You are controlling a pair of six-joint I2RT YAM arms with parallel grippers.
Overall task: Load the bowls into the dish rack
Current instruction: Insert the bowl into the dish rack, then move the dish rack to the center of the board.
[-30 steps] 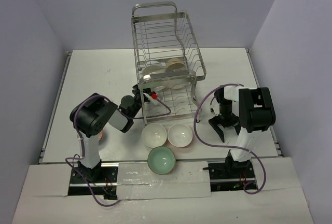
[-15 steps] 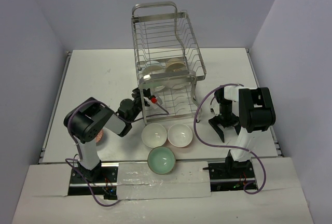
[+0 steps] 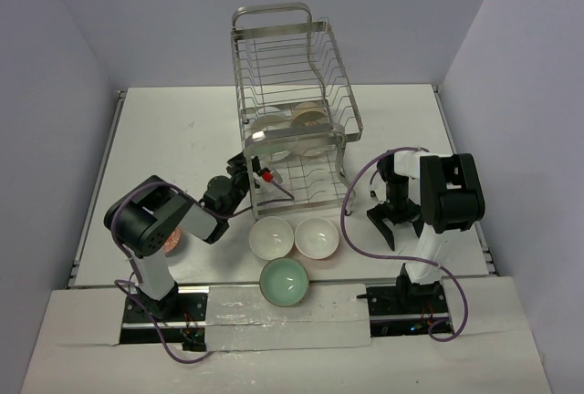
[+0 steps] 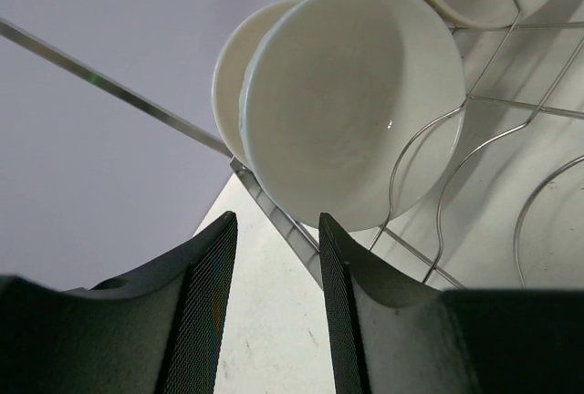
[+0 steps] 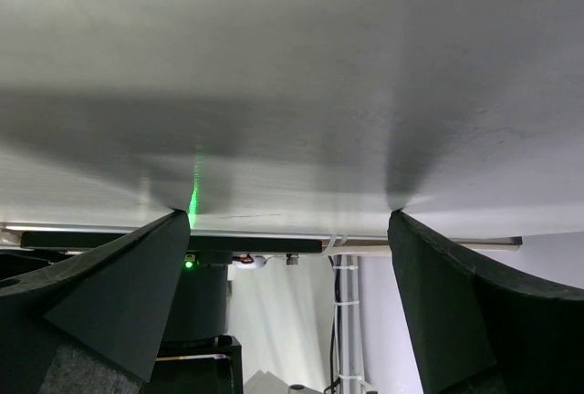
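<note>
The silver wire dish rack (image 3: pixel 292 111) stands at the middle back. Its lower tier holds white bowls (image 3: pixel 271 121) and a cream one (image 3: pixel 308 116). Two white bowls (image 3: pixel 271 237) (image 3: pixel 317 237) and the mint green bowl (image 3: pixel 284 282) sit on the table in front. The orange-red bowl (image 3: pixel 172 241) is mostly hidden behind the left arm. My left gripper (image 3: pixel 243 169) is open and empty at the rack's front left corner. In the left wrist view its gripper (image 4: pixel 274 230) is just short of a white bowl (image 4: pixel 356 102) standing on edge in the wires. My right gripper (image 3: pixel 394 226) (image 5: pixel 287 221) is wide open, pointing down at the table.
The rack's upper tier (image 3: pixel 287 52) holds nothing, with a loop handle (image 3: pixel 271 13) at the back. A second white bowl (image 4: pixel 230 75) stands behind the first in the left wrist view. Purple cables loop beside the right arm (image 3: pixel 351 216). Walls close in on both sides.
My left arm has drawn back to the left and its gripper has moved only a little, still at the rack, empty. The right arm has not moved.
</note>
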